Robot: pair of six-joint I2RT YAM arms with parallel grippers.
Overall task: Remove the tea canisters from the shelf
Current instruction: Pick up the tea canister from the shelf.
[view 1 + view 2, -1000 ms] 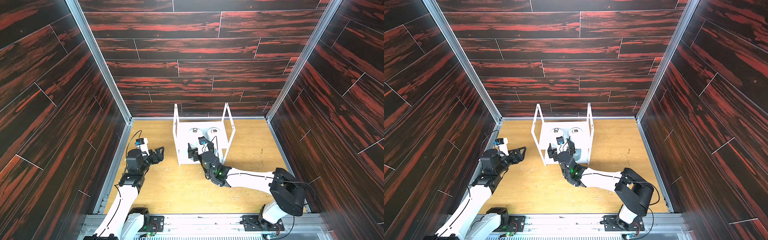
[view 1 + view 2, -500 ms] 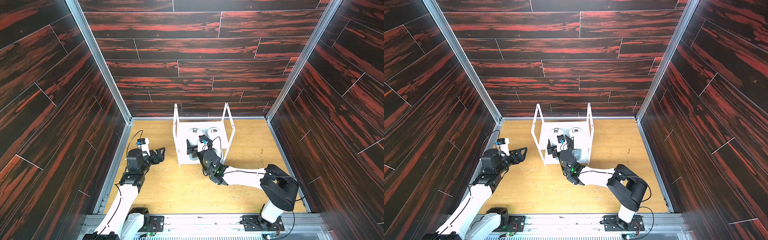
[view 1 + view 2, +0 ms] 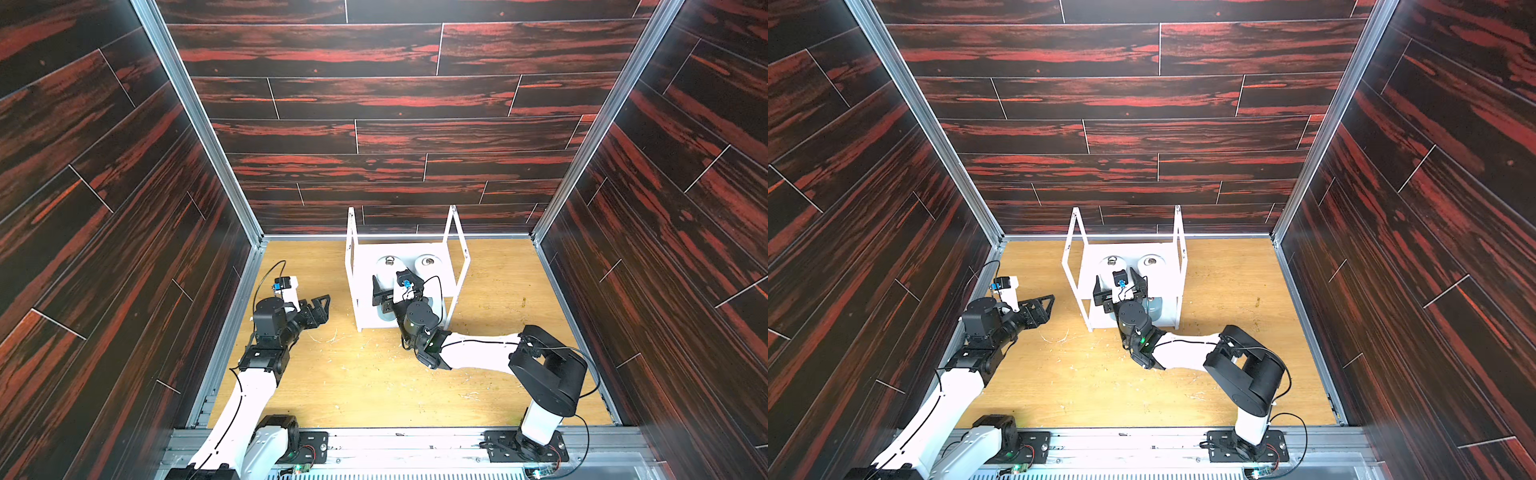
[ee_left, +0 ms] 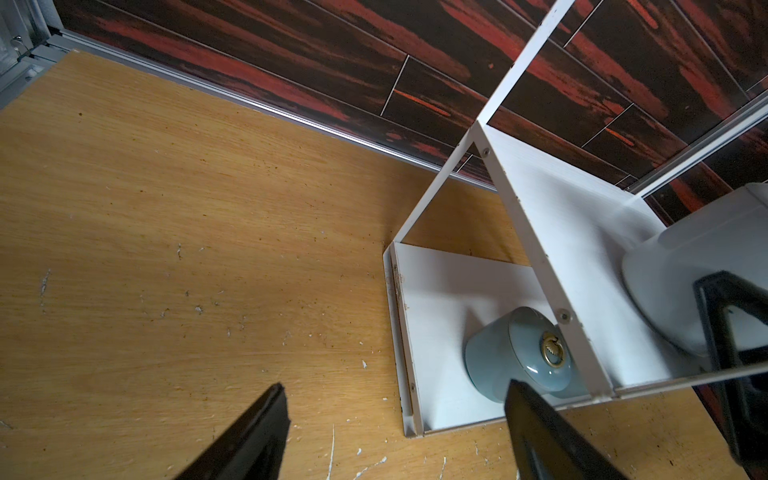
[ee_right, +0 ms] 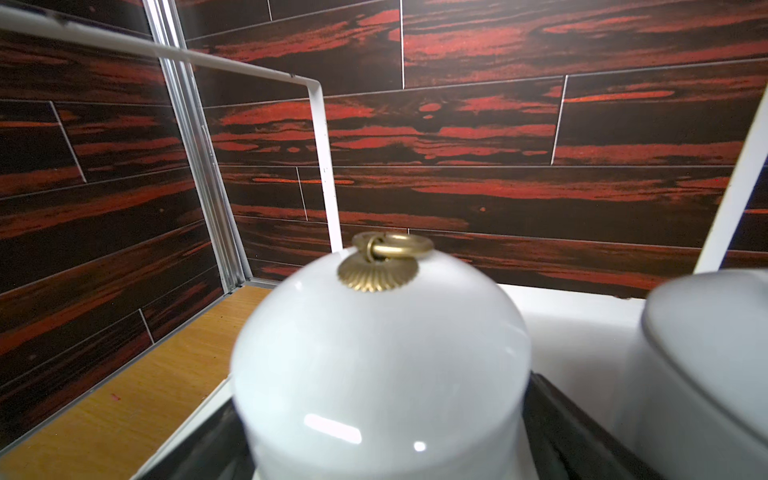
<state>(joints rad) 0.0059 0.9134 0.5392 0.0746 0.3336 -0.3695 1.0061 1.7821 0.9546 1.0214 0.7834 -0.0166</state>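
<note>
Presently two white canisters stand upright, side by side, on the shelf's (image 3: 360, 266) upper board: first white canister (image 3: 387, 268), second white canister (image 3: 427, 266). The right end effector (image 3: 1120, 286) reaches onto that board, jaws spread wide, straddling the first. The right wrist view adds a dark finger on each side of the dome (fingers (image 5: 582, 436)) and the brass ring pull (image 5: 386, 253); contact not confirmable. On the lower board a light blue canister (image 4: 511, 353) shows plainly in the left wrist view; both top views give only slivers of blue behind the right arm. The left end effector (image 3: 322, 305) hangs over the bench (image 3: 374, 386) beside the shelf, jaws partly apart, holding nothing.
</note>
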